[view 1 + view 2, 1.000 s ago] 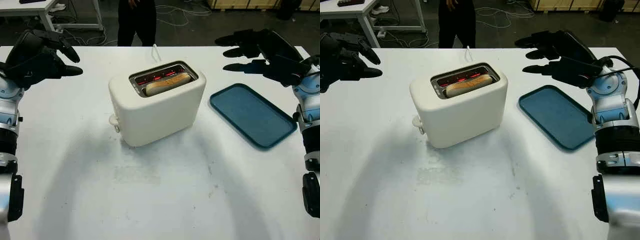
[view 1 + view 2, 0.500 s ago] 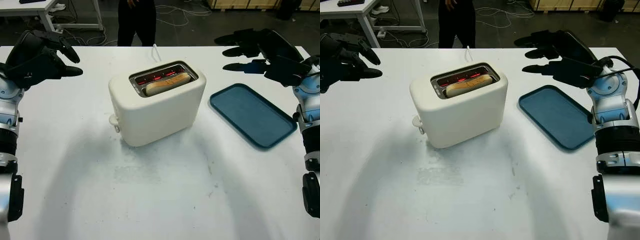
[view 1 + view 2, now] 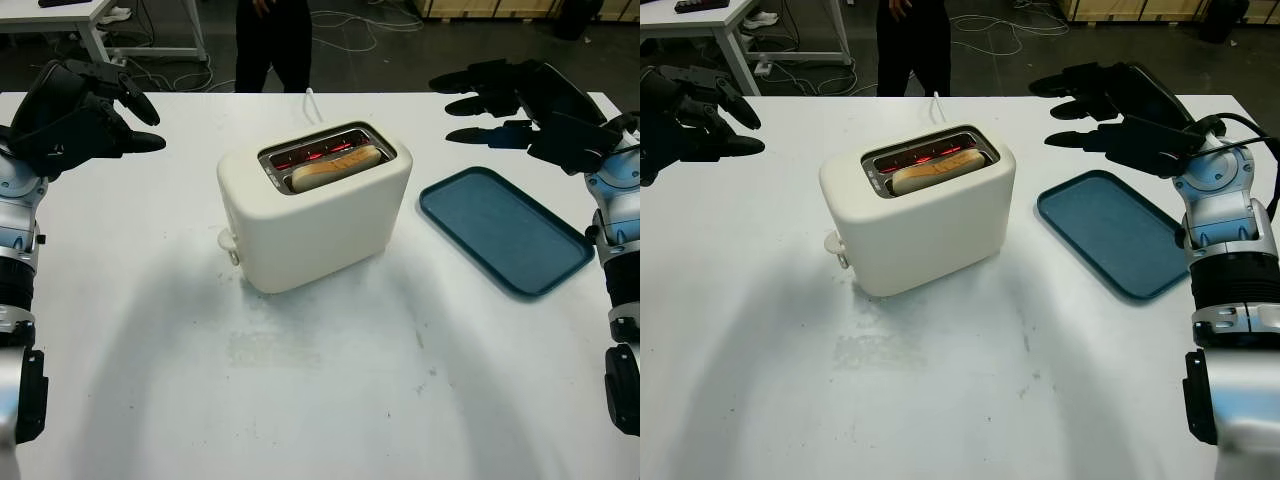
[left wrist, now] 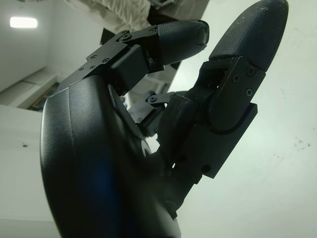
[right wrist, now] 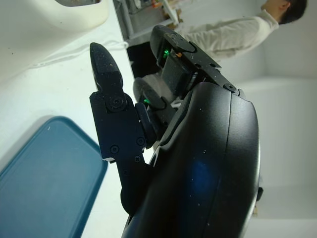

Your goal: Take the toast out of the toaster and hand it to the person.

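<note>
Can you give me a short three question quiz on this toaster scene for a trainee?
1. True or false: the slice of toast sits in the cream plastic toaster.
2. What lies on the toaster's right? A) flat blue tray B) mug C) knife
3. Fill in: the black left hand and black right hand each hold ____.

Key: 1 true; 2 A; 3 nothing.

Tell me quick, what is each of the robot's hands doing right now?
Left hand: closed, holding nothing, raised at the table's far left.
Right hand: open, holding nothing, raised beyond the dark blue plastic tray.
</note>
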